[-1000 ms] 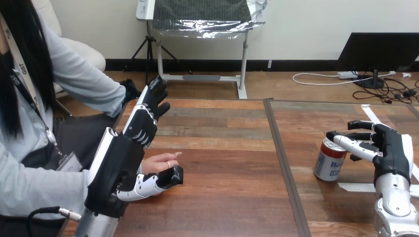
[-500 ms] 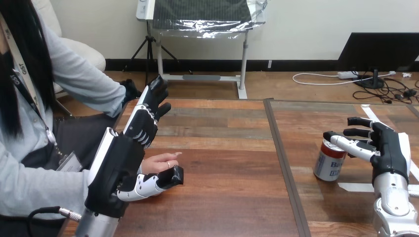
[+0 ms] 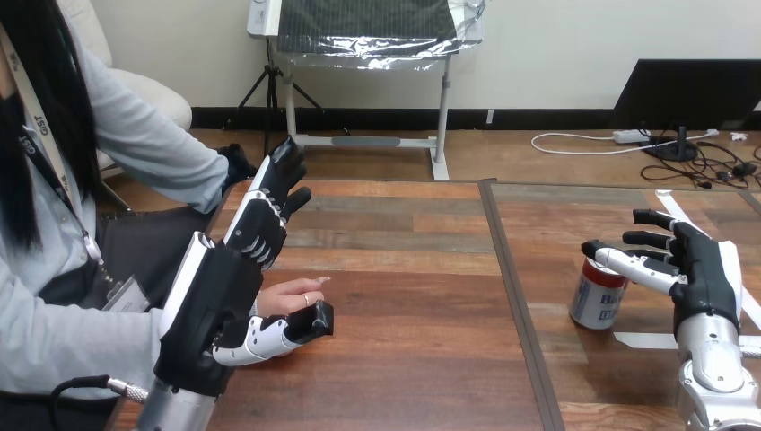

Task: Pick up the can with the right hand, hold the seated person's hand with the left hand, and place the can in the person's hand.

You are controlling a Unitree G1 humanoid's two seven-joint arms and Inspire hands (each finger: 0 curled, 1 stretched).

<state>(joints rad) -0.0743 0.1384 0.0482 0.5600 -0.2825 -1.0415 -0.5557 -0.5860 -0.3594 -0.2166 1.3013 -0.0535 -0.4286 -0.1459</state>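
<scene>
A red, white and blue can (image 3: pixel 597 294) stands upright on the right half of the wooden table (image 3: pixel 413 269). My right hand (image 3: pixel 702 272) is just right of it, open, its fingers stretched leftward behind the can and its thumb reaching over the can's top. My left hand (image 3: pixel 224 301) is at the table's left, open, with straight fingers pointing up and away and the thumb sticking out to the right above the table. The person's hand (image 3: pixel 293 294) rests on the table between that thumb and the fingers; I cannot tell whether they touch.
A dark seam (image 3: pixel 511 296) splits the table into two halves. White tape strips (image 3: pixel 642 339) lie on the right half near my right hand. The person's other arm, in a grey sleeve (image 3: pixel 153 153), reaches toward the table's far left corner.
My right hand's fingers have straightened and spread, with the thumb sliding further left over the can's top. The can, my left hand and the person's hand have not moved.
</scene>
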